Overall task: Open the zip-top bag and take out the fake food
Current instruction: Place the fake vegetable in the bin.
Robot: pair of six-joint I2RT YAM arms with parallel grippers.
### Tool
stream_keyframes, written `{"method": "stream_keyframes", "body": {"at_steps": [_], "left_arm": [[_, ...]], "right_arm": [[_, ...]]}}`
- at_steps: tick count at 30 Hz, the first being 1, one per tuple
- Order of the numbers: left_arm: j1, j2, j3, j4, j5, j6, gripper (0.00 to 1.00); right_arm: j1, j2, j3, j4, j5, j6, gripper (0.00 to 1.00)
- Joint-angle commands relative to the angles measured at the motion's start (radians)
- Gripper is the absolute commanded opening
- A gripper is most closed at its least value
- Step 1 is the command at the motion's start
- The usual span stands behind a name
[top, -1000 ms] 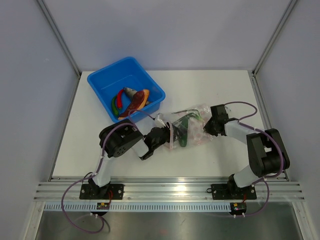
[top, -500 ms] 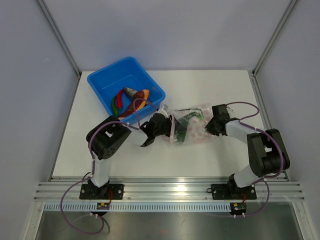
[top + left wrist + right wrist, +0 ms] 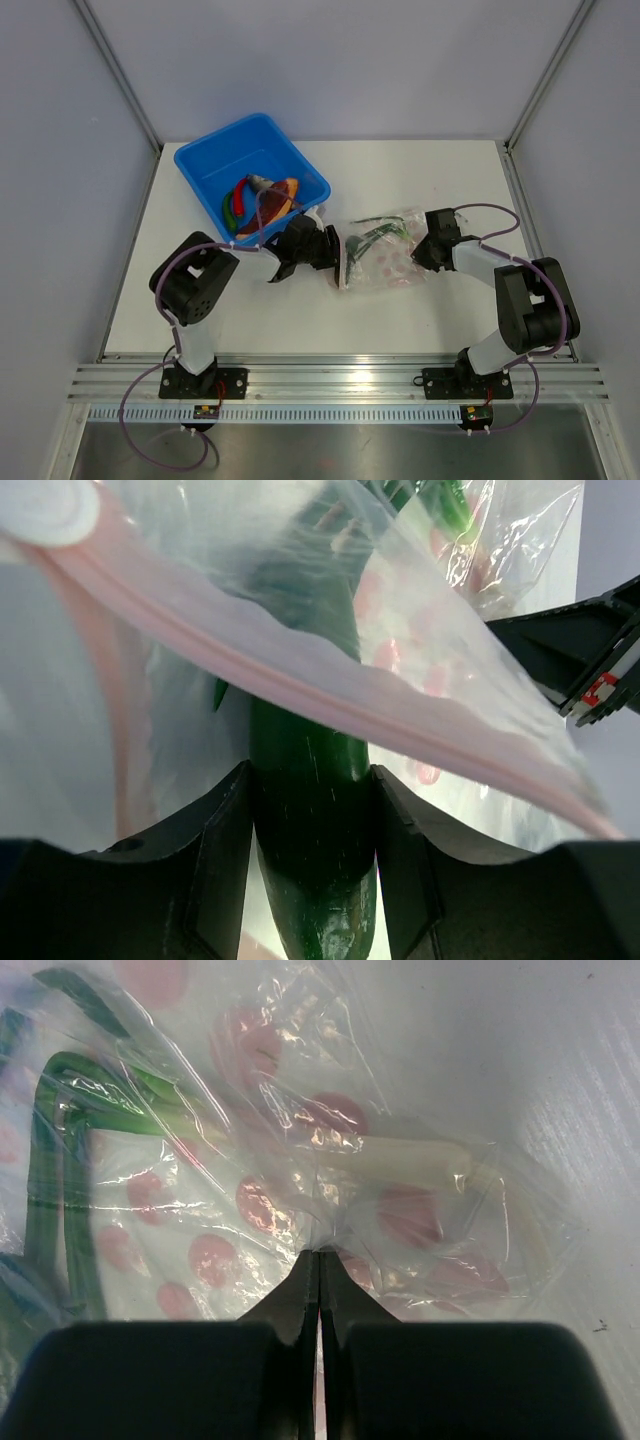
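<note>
The clear zip-top bag (image 3: pixel 388 258) with pink spots lies at mid table, its pink zip strip (image 3: pixel 330 705) open toward the left. My left gripper (image 3: pixel 322 248) is at the bag's mouth, shut on a dark green fake food piece (image 3: pixel 312 810) that runs under the zip strip into the bag. My right gripper (image 3: pixel 430 252) is shut on the bag's film (image 3: pixel 320 1245) at the right end. A green onion with a pale stalk lies inside the bag. More fake food (image 3: pixel 262 198) lies in the blue tub.
The blue tub (image 3: pixel 205 165) stands at the back left, close behind my left gripper. The enclosure walls rise on three sides. The right gripper's black body (image 3: pixel 585 655) shows beyond the bag in the left wrist view.
My left arm has swung its elbow left and the gripper has moved left toward the tub with the green piece. The bag's mouth followed slightly. The right gripper held still.
</note>
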Motion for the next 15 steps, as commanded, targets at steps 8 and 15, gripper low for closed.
{"method": "stream_keyframes", "body": {"at_steps": [8,15], "left_arm": [[0.009,-0.139,-0.099,-0.034,0.002,0.079,0.31],[0.009,-0.207,0.016,-0.306,-0.036,0.219,0.3]], "right_arm": [[-0.014,0.001,0.023,0.011,-0.001,-0.017,0.0],[-0.014,0.015,0.032,0.01,-0.023,-0.029,0.0]]}}
